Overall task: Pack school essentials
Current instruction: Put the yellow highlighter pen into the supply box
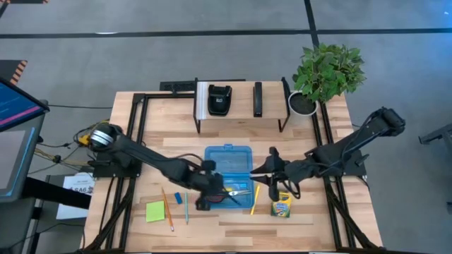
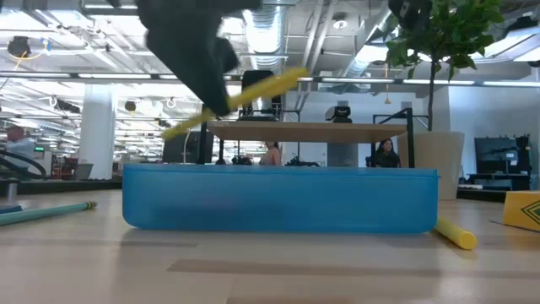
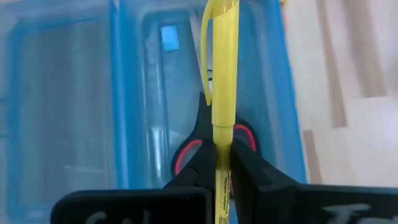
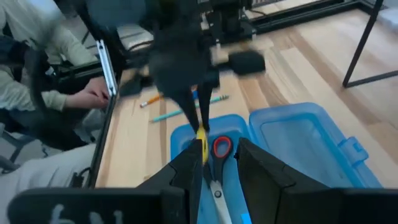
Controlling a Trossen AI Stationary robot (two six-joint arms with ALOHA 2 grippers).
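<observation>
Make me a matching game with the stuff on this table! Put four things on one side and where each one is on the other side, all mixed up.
Things:
1. yellow highlighter
2. red-handled scissors
3. green sticky-note pad
4. crayon box

Places:
A. flat on the table by the left arm's side, next to the pencils
B. lying flat on the table to the right of the blue case
C. gripped in the left end effector, above the case
D. lying inside the blue case

Pairs: 1-C, 2-D, 3-A, 4-B
</observation>
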